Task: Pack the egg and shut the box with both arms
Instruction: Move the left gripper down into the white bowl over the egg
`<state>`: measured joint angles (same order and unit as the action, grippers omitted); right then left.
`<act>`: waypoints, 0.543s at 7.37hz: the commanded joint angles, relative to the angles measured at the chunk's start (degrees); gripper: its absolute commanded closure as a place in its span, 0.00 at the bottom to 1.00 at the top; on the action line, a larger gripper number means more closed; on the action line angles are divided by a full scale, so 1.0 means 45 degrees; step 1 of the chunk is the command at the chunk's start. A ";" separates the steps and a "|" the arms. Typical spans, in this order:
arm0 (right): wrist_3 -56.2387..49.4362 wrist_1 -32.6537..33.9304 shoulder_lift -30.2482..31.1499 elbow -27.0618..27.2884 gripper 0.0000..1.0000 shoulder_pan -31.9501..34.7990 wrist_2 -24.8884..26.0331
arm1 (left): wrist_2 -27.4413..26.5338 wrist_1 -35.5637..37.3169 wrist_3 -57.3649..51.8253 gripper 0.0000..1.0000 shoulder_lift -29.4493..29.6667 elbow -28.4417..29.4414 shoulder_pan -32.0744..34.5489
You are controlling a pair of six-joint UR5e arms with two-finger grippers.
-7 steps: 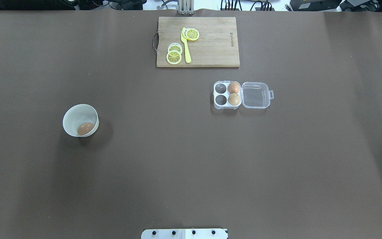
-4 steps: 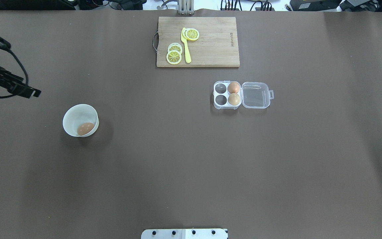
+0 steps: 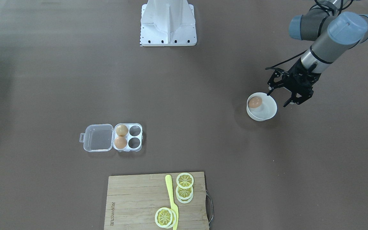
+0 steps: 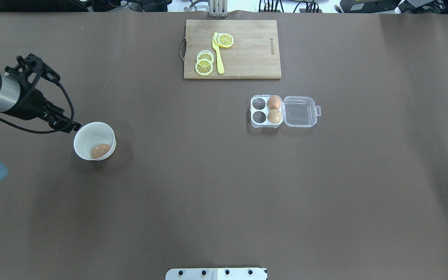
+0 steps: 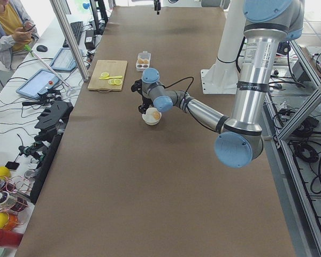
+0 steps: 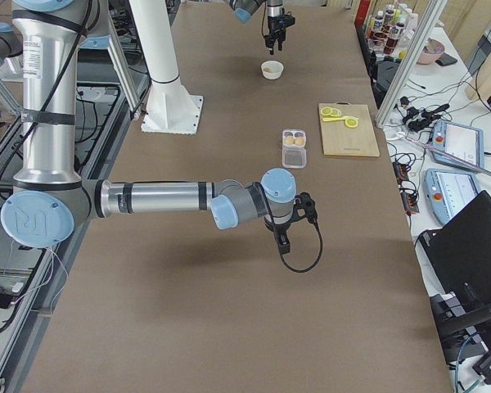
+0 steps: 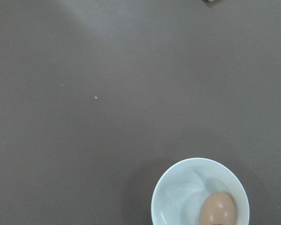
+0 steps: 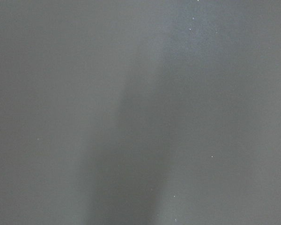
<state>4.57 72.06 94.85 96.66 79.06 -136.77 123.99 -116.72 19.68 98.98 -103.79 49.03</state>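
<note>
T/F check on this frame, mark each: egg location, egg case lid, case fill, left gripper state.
1. The small orange-brown egg lies inside the round white bowl. True.
2. The clear plastic egg case has its lid shut. False: the lid lies open and flat.
3. The case is full. False: two cells are empty and two hold eggs.
4. The left gripper is open and holds nothing. True.

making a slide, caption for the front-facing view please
Left gripper open near the white bowl holding the egg; box lies open, two cells filled.
</note>
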 commanded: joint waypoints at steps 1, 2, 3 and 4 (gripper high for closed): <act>0.0000 0.0003 0.0036 0.0004 0.01 -0.0011 -0.0017 | 0.0006 -0.0058 -0.0077 0.37 0.0347 0.0698 -0.0446; 0.0000 0.0003 0.0036 0.0004 0.01 -0.0011 -0.0017 | 0.0025 -0.0097 -0.0039 0.37 0.0386 0.0836 -0.0583; 0.0000 0.0003 0.0055 0.0004 0.01 -0.0030 -0.0017 | 0.0102 -0.0117 -0.0019 0.37 0.0444 0.0915 -0.0681; 0.0000 0.0003 0.0055 0.0004 0.01 -0.0030 -0.0017 | 0.0103 -0.0117 0.0020 0.37 0.0445 0.0954 -0.0798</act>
<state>4.57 72.07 95.06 96.68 78.96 -136.84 124.32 -117.18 19.60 100.84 -99.91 46.13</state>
